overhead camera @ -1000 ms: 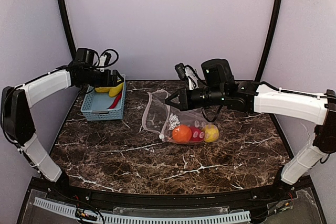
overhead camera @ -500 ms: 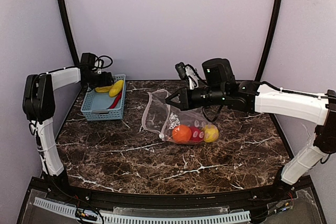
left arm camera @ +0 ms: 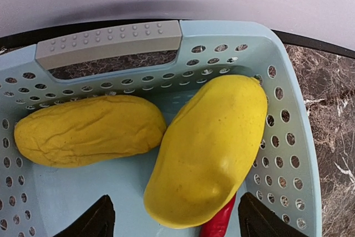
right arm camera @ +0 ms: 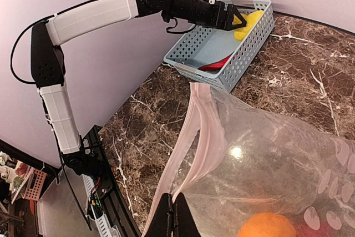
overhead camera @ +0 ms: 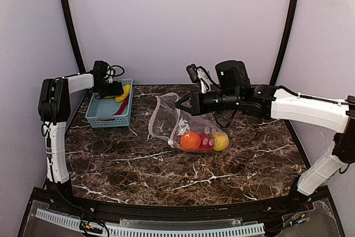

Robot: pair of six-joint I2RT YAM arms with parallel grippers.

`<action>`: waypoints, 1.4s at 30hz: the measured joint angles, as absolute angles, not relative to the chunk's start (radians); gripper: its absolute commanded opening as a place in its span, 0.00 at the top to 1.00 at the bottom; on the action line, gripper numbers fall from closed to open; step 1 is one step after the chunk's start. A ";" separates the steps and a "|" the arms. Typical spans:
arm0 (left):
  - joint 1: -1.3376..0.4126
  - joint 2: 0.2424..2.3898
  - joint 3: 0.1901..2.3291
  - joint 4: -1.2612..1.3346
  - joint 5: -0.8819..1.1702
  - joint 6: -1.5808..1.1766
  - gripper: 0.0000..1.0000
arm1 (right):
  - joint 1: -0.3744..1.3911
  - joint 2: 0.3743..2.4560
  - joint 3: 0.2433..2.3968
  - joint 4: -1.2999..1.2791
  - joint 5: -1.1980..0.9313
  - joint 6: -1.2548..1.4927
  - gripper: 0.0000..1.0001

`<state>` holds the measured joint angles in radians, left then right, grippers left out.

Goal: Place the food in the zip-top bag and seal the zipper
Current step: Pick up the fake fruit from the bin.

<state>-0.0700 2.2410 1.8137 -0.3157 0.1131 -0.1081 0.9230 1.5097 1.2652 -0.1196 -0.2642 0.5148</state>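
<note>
The clear dotted zip-top bag (overhead camera: 165, 121) lies mid-table with its mouth open to the left. Inside it are an orange ball (overhead camera: 190, 141), a round red piece (overhead camera: 206, 141) and a yellow piece (overhead camera: 221, 140). My right gripper (overhead camera: 178, 105) is shut on the pink zipper strip (right arm camera: 195, 135) and holds the mouth edge up; I cannot see the slider. My left gripper (left arm camera: 180, 221) is open just above two yellow pieces (left arm camera: 213, 148) (left arm camera: 89, 130) and a long red chili (left arm camera: 219, 223) in the basket, its fingers on either side of the near yellow piece.
The blue-grey slatted basket (overhead camera: 105, 116) stands at the back left against the wall, its grey handle (left arm camera: 108, 43) on the far side. The marble table (overhead camera: 183, 176) ends in a black rail at the front.
My left arm has folded in and its gripper has moved right and down, over the yellow pieces in the basket. The right gripper keeps its hold on the bag mouth, barely shifted.
</note>
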 measured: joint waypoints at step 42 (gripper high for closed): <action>-0.090 2.339 1.932 -0.388 0.172 -0.048 0.44 | 0.923 1.509 1.265 -0.120 -0.246 0.518 1.00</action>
